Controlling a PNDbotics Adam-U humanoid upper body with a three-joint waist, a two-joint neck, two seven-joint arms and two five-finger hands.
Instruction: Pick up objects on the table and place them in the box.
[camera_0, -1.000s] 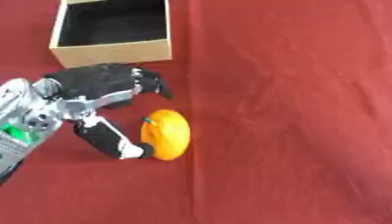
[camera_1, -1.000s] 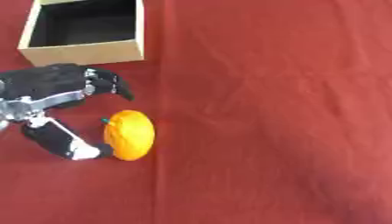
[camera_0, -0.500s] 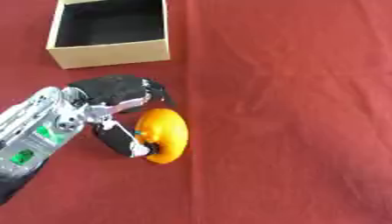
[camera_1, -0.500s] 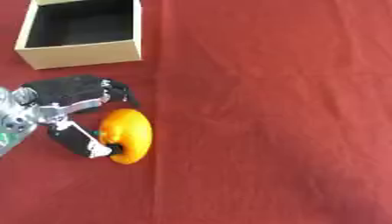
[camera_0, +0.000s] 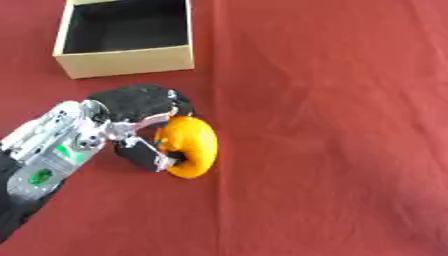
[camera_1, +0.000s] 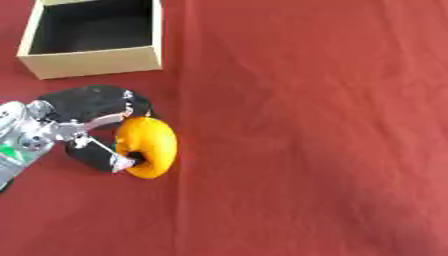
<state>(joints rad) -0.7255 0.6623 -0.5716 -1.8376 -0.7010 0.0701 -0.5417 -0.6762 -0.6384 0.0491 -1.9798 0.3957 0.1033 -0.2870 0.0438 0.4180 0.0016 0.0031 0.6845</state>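
Left eye view: left hand comes in from the lower left w/ its silver-and-black forearm, fingers curled over the top of the orange fruit and thumb tucked under its lower left side, so the hand is clamped on the fruit. Fruit sits on the red cloth of the worktop, left of centre, below the box and well apart from it. Cardboard box is up at the top left, open, dark inside, nothing visible in it, pale front wall facing the hand. Right eye view: same grip seen a bit more from the side, black fingers arched above the fruit, thumb pressed in at the bottom edge, fruit touching the cloth as far as one can see; can't tell if it's lifted at all. Right hand doesn't show in either view.
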